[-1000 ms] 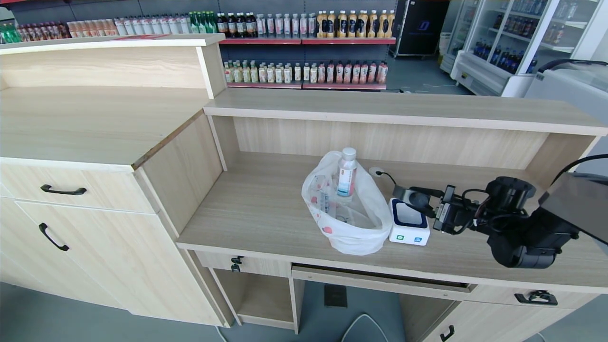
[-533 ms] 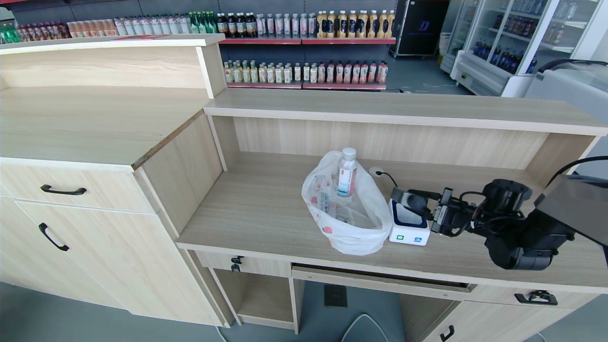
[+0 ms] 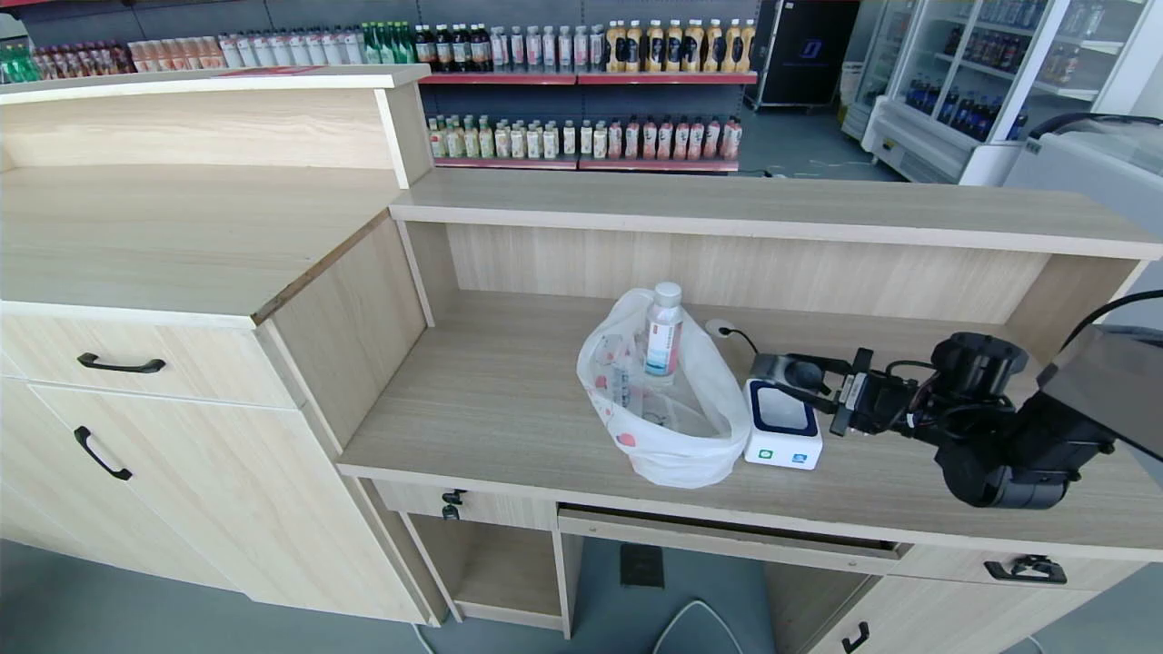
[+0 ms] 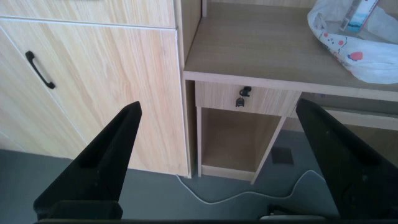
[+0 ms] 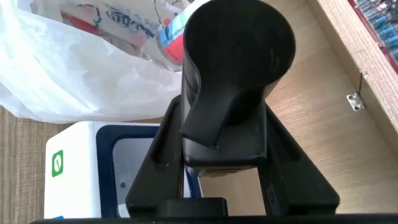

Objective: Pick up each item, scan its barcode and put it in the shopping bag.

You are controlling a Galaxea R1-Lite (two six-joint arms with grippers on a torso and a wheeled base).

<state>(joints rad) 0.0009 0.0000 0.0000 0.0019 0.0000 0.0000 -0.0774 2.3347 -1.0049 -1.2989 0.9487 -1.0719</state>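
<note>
A white plastic shopping bag point(image 3: 677, 445) stands open on the counter's lower desk point(image 3: 491, 400). An upright clear bottle point(image 3: 663, 331) with a white cap and several other items are inside it. Right of the bag sits a white scanner box point(image 3: 783, 427) with a blue-rimmed window. My right gripper point(image 3: 798, 374) is shut on a black handheld scanner point(image 5: 239, 56), held over the far edge of the box point(image 5: 93, 168) and close to the bag point(image 5: 81, 68). A cable runs from the scanner box to a hole in the desk. My left gripper point(image 4: 217, 106) is open, in front of the cabinet.
A raised wooden ledge point(image 3: 772, 213) runs behind the desk, and a taller counter point(image 3: 182, 236) with drawers stands to the left. A keyboard tray point(image 3: 727, 536) and open shelf lie under the desk front. Shelves of bottles point(image 3: 581, 136) and fridges stand far behind.
My right gripper with the handheld scanner dipped slightly toward the bag, then came back up and right over the white box. The bag and the bottle have not moved.
</note>
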